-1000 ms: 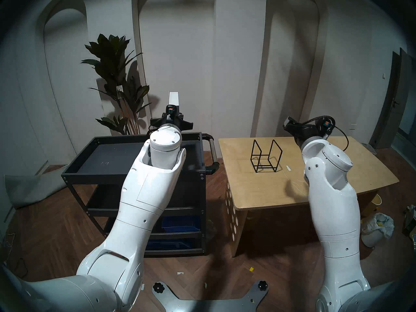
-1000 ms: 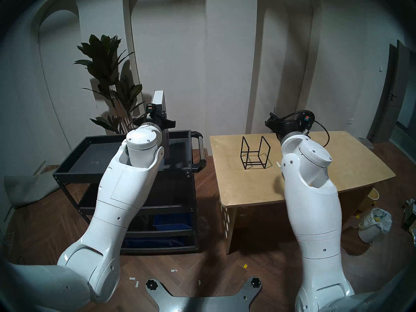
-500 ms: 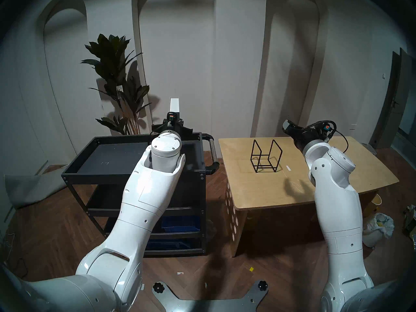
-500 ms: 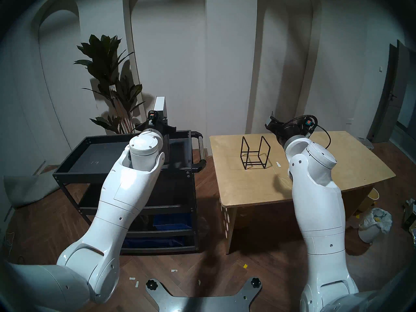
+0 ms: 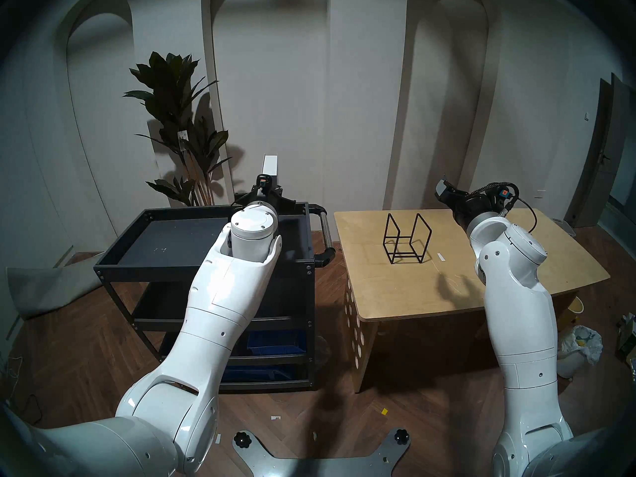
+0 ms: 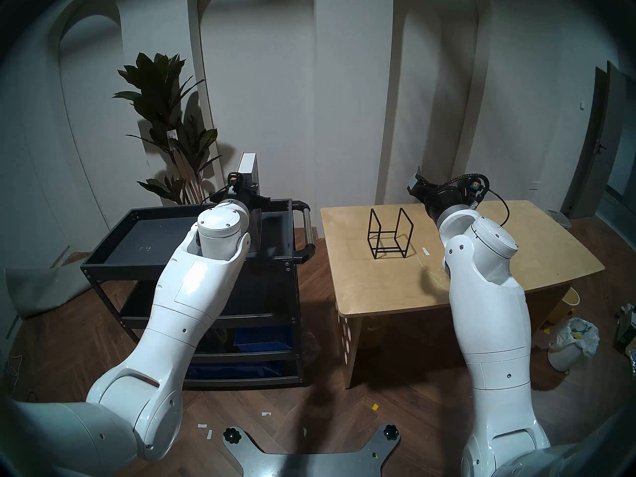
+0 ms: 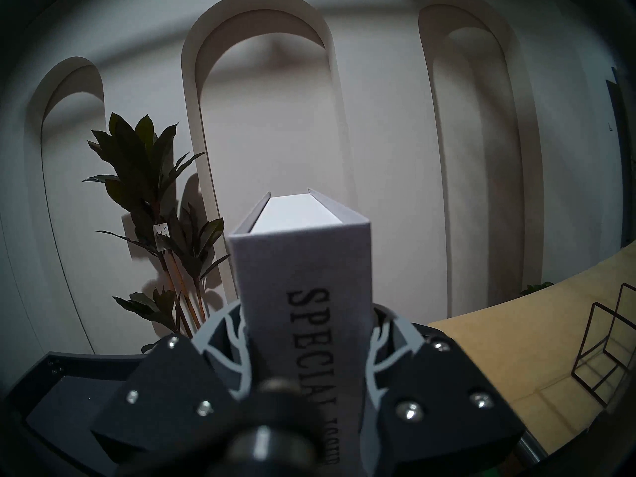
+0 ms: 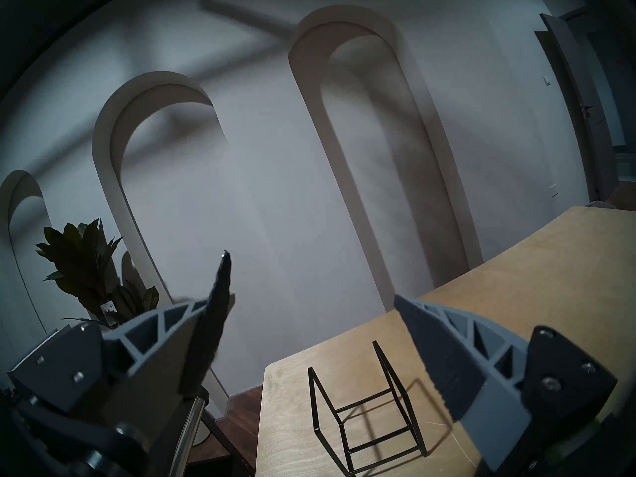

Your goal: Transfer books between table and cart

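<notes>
My left gripper [image 5: 265, 190] is shut on the book [image 5: 270, 164] and holds it upright over the right rear part of the cart's [image 5: 148, 267] top tray. In the left wrist view the grey "SPECIAL" spine [image 7: 303, 276] faces the camera, and both fingers [image 7: 223, 331] press its covers. The book's lower end is hidden behind my forearm. My right gripper [image 5: 442, 189] is open and empty, raised above the far side of the plywood table [image 5: 413, 294]. The right wrist view shows its jaws [image 8: 309, 276] wide apart.
A black wire rack [image 5: 406, 238] stands on the table, left of the right gripper. The cart's side handle [image 5: 325, 232] sits between cart and table. A potted plant [image 5: 179, 121] stands behind the cart. Blue bins [image 5: 275, 340] fill lower shelves. Bags and buckets [image 5: 578, 349] lie on the floor at right.
My left gripper has lowered the book a little and shifted it slightly right. My right arm has swung a little to the right, gripper still open.
</notes>
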Robot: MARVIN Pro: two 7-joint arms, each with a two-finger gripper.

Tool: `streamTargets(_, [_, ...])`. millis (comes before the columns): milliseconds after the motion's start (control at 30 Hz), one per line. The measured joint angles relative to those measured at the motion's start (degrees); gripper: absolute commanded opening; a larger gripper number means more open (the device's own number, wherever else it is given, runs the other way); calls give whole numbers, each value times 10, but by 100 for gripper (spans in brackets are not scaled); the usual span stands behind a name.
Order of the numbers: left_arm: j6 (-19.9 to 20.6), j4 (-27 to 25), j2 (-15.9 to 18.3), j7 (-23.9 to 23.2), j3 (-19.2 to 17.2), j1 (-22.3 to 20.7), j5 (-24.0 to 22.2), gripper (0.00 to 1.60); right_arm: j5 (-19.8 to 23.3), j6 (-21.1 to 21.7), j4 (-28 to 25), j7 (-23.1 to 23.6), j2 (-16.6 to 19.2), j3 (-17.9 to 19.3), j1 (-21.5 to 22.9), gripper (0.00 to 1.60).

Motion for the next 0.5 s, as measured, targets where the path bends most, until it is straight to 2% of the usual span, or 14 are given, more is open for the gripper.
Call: streamTargets(500, [64,36,-5,-29,-21,-46,-31,0,2,-2,-3,4,0,5,-4,160])
